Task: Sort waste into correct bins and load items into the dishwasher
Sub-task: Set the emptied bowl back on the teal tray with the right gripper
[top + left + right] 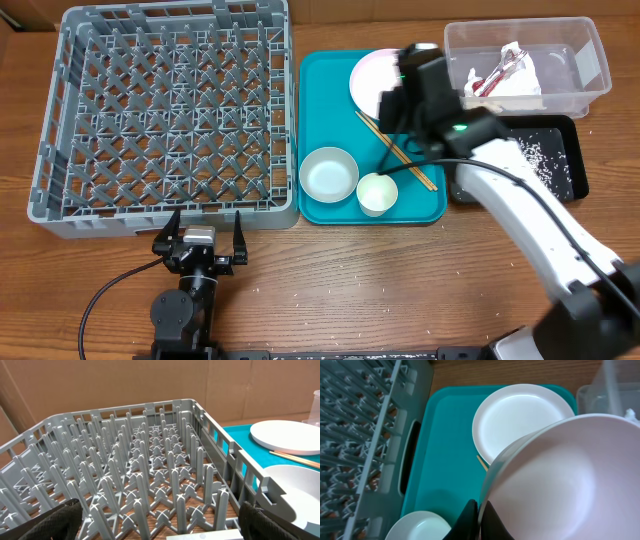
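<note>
Above the teal tray (pixel 445 460), the right gripper (pixel 477 520) is clamped on the rim of a white bowl (pixel 560 475), holding it over the round white plate (pixel 520 420). A second bowl (pixel 329 173), a small cup (pixel 377 193) and the chopsticks (pixel 424 179) lie on the tray. Beside the near wall of the grey dish rack (pixel 165 110), the left gripper (pixel 205 235) has its jaws spread wide, holding nothing.

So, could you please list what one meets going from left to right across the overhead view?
Grey dish rack → white bowl on the teal tray → small white cup → clear plastic tub.
</note>
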Robot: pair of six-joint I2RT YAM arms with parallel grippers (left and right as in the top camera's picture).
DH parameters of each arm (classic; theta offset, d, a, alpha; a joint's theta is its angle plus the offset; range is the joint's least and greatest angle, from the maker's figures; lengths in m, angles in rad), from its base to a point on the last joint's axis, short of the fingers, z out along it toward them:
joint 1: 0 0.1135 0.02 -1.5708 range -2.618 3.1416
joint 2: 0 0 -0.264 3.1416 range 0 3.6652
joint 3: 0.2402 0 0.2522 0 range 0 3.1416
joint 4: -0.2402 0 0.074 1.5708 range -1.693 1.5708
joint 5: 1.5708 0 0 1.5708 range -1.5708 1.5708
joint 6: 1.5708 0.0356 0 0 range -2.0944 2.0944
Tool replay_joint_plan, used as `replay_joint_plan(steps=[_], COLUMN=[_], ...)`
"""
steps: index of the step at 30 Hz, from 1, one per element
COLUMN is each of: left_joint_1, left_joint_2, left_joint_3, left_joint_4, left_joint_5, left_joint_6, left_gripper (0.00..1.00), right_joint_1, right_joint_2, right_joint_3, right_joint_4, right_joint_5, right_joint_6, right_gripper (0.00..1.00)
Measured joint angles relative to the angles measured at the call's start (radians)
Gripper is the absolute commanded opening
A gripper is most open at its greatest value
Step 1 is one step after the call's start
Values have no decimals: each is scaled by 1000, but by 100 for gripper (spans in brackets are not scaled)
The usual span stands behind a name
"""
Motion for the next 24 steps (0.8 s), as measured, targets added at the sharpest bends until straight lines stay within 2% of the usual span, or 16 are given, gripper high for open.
replay_joint_plan(steps=[9,24], left_joint_1=[0,0], left_joint_2=[0,0], left_joint_3=[0,0], left_joint_4=[0,0], left_joint_5=[0,0], left_joint_6=[0,0], left_gripper=[100,100], right_joint_1=[81,108], right_joint_2=[173,263], right_joint_3=[0,0], right_joint_4=[93,117], right_joint_5=[26,-50], right_joint_6=[-11,-11], right_gripper=[4,4])
